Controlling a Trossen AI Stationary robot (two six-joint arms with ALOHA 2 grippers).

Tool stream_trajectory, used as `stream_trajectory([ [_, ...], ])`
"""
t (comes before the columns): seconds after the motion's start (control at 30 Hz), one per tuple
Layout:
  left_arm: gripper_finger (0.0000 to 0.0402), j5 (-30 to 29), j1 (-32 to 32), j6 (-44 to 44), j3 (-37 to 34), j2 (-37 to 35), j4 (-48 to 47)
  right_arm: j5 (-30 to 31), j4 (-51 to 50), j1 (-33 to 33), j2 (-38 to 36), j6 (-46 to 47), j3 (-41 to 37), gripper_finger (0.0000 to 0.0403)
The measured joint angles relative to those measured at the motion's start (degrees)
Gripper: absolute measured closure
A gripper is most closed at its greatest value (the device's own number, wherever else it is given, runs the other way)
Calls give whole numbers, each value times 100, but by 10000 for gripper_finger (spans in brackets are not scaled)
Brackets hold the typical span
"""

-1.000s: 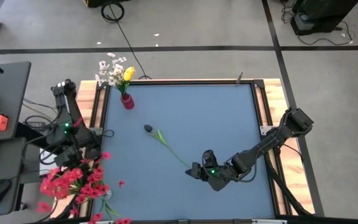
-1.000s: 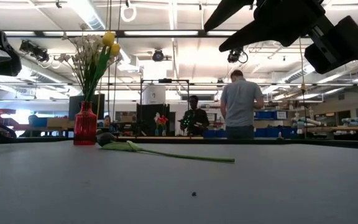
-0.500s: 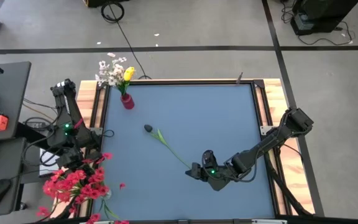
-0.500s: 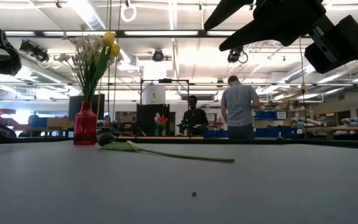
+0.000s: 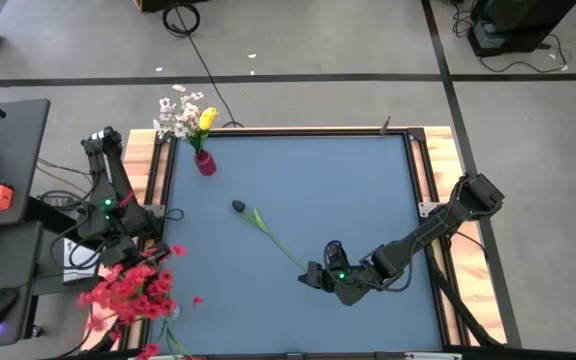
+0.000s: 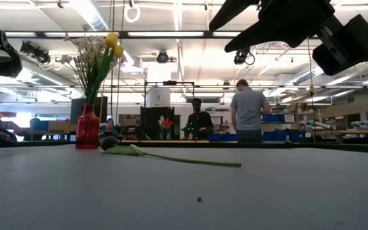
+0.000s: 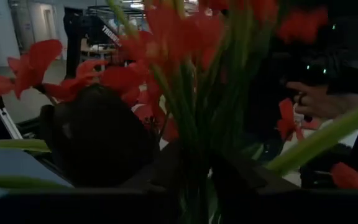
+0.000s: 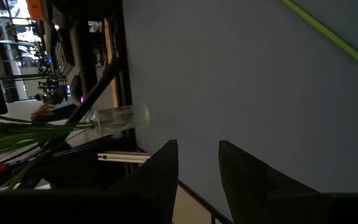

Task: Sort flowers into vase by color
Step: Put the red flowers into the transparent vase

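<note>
A small red vase point(image 5: 205, 163) stands near the table's far left corner and holds white blossoms point(image 5: 175, 115) and a yellow tulip point(image 5: 207, 119). A dark-bud flower point(image 5: 238, 206) lies flat on the table, its green stem point(image 5: 278, 243) running toward my right gripper point(image 5: 313, 275). That gripper hovers open just past the stem's cut end point(image 8: 352, 55) and touches nothing. At the near left edge my left gripper point(image 5: 131, 262) is opening around a bunch of red flowers point(image 5: 128, 298). Their blossoms point(image 7: 166, 37) fill the left wrist view. My left gripper has the red flowers' green stems point(image 7: 194, 146) between its two opening fingers point(image 7: 157, 180), several stems together, below the blossoms. The blossoms spread out beyond the fingertips. The stems' lower ends run down into a clear glass vase.
A clear glass vase point(image 8: 120, 117) stands at the table's near left corner point(image 5: 173, 313), with green stems leading into it. The wooden table frame point(image 5: 423, 170) runs round the blue mat. A desk with a keyboard and mouse stands to the left. People stand in the room behind.
The red bunch has shifted a little toward the table's right and near side, and its blossoms have drawn closer together. My right gripper and the dark-bud flower have stayed where they were.
</note>
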Motion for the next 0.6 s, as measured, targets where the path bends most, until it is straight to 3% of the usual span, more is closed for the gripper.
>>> stream_trajectory([
  [0.27, 253, -4, 1, -496, -1, 0, 7, -4, 11, 0, 0, 0, 0, 278],
  [0.6, 244, -229, 1, -872, 259, 160, -427, -44, 11, 0, 0, 0, 0, 278],
])
